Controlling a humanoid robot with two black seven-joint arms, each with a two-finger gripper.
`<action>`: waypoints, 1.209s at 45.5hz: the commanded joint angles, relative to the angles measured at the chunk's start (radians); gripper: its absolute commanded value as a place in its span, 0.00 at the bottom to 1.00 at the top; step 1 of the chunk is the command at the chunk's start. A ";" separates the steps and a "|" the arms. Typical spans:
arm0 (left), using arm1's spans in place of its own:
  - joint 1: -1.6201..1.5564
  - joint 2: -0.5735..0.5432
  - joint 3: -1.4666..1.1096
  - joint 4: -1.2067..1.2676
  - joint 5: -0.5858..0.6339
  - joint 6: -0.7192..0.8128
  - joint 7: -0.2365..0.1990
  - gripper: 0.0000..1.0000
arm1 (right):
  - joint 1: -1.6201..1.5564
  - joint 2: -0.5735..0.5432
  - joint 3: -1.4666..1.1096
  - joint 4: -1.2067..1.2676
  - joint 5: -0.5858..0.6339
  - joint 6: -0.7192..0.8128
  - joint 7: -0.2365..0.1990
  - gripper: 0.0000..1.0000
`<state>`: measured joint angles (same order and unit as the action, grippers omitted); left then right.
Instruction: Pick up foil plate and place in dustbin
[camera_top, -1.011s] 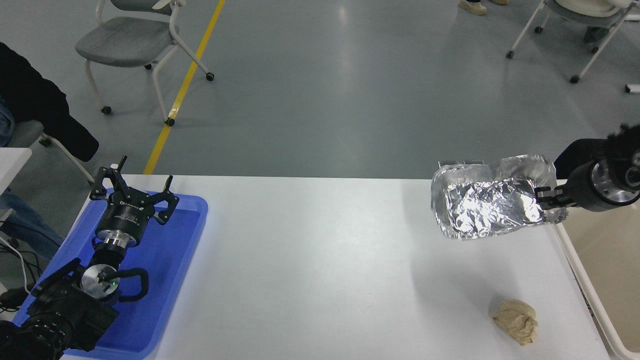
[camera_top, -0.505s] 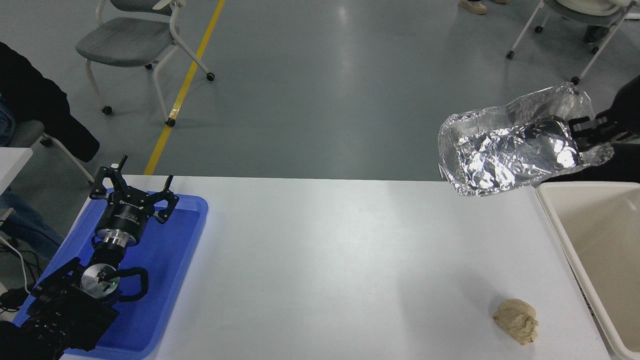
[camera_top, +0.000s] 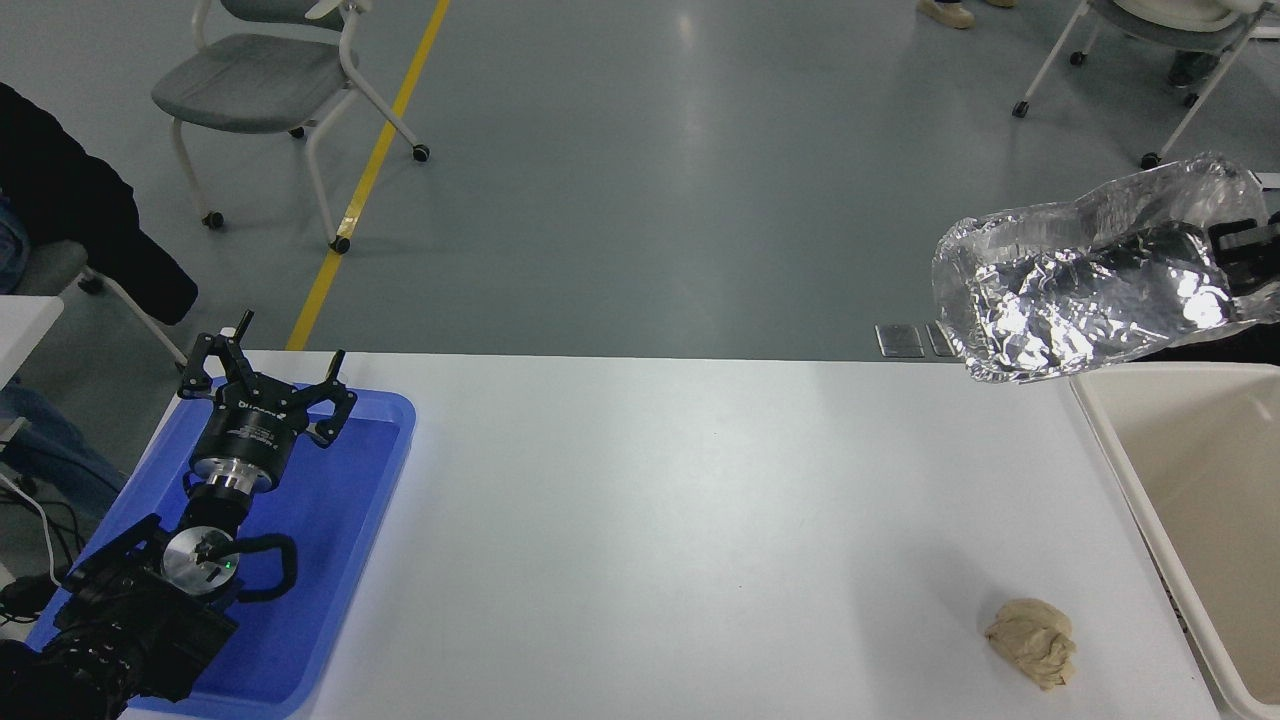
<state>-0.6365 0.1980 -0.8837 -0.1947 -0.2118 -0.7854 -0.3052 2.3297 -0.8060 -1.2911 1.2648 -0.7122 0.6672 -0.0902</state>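
A: The foil plate (camera_top: 1085, 300) is carried high at about two o'clock, clear of the table (camera_top: 650, 520). Compared with a second ago, it has been lifted and swung to the right, out past the table's far right corner.

B: And the hold is kept. The right gripper (camera_top: 1245, 262) is clamped on the plate's right-hand rim, with only its black tip seen at the picture's edge. The plate is tilted, its crinkled inside turned toward the camera.

A: The dustbin (camera_top: 1105, 425) is found at three to four o'clock, just off the table's right side. The plate's right end is now hung above the bin's far left corner, while most of the plate is not yet over the opening.

B: So the pick can be judged as done, and the carry is well advanced. A little more travel to the right is probably needed before a release is made, otherwise the plate could be caught on the thick rim.

A: The left gripper (camera_top: 268, 385) is parked at eight o'clock over the blue tray (camera_top: 340, 560), fingers spread, nothing held. The tan lump (camera_top: 1032, 642) is left untouched at five o'clock.
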 joint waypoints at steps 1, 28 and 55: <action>0.000 0.000 0.000 0.000 0.000 0.000 0.000 1.00 | -0.128 -0.165 0.018 -0.177 -0.168 -0.006 0.010 0.00; 0.000 0.000 0.000 0.000 0.000 0.000 0.000 1.00 | -1.231 -0.159 0.831 -0.752 -0.171 -0.265 0.063 0.00; -0.002 0.000 0.000 0.000 0.000 0.000 0.000 1.00 | -1.639 0.140 1.058 -1.029 0.019 -0.503 0.044 0.00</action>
<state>-0.6381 0.1978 -0.8836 -0.1949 -0.2115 -0.7854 -0.3053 0.7959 -0.7541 -0.2942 0.3025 -0.7544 0.2406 -0.0397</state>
